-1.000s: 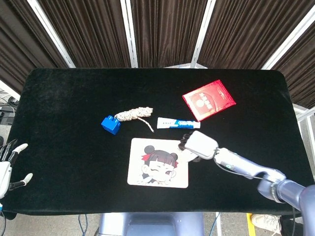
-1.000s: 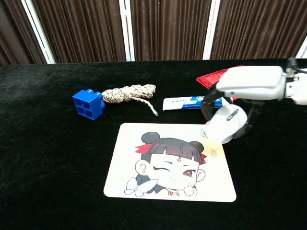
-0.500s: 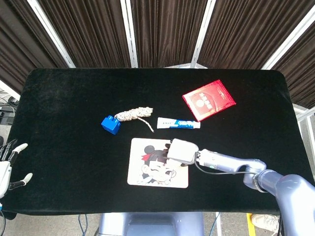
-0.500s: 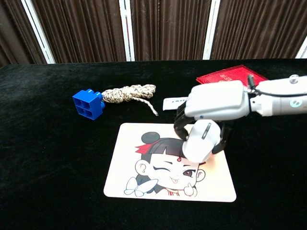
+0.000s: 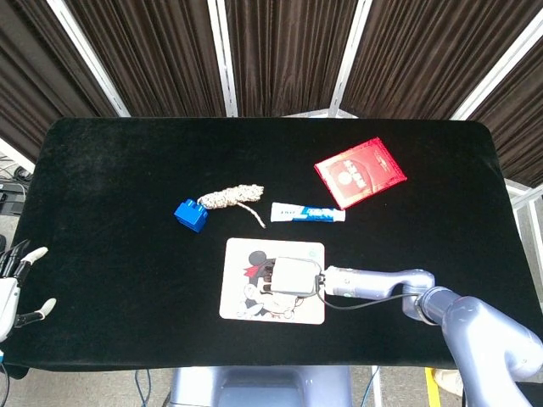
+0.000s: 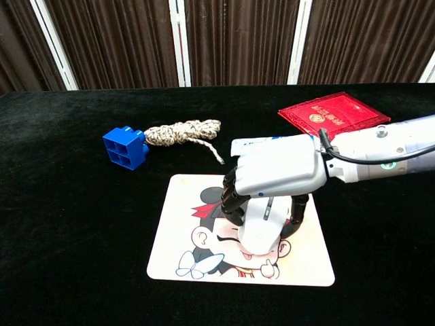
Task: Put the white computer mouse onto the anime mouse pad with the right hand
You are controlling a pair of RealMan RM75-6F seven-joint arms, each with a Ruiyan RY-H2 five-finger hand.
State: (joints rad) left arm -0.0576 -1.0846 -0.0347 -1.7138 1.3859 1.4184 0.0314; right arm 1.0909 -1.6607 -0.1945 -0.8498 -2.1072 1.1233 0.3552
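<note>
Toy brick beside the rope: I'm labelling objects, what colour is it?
Blue; the toy brick shows best in the chest view.

robot hand point(image 6: 272, 178) gripping white mouse point(image 6: 262, 227), over anime mouse pad point(image 6: 183, 238)

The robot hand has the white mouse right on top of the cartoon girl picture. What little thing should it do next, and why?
Probably open its fingers and let go. The right hand grips the white mouse from above, and the mouse looks to sit over the middle of the anime mouse pad, seemingly touching it. If so, all that is left is releasing it gently.
</note>
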